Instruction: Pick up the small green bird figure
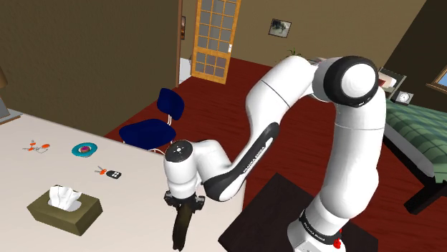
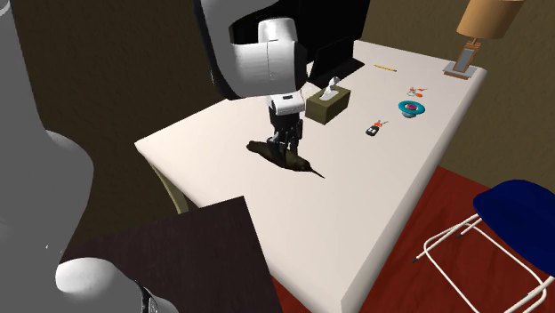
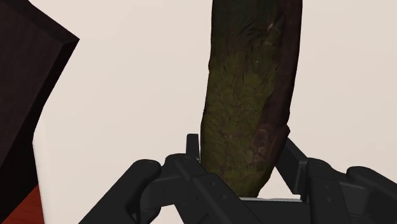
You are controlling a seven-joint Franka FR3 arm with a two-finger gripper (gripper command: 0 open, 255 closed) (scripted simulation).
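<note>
Starting at the shoulder view's left, the pale table (image 1: pixel 21 182) carries one small orange-and-red item (image 1: pixel 37 147) too small to name, then one olive tissue box (image 1: pixel 64 207), one teal dish (image 1: pixel 84 149) and one black key fob (image 1: pixel 112 173). One blue chair (image 1: pixel 154 122) stands just beyond the table's far edge. Next comes the single black gripper (image 1: pixel 183 209), pointing down near the table's right-hand edge. It is clamped on the one bird figure (image 1: pixel 181 229), which is dark olive green and brown. In the wrist view the two fingers (image 3: pixel 191 153) press against opposite sides of the bird's feathered body. In the second exterior view the bird lies low along the tabletop under the gripper, one thin end pointing to that view's right. Whether it rests on the surface I cannot tell. Further right are the one dark stand (image 1: pixel 265 215) and one green bed (image 1: pixel 412 132).
</note>
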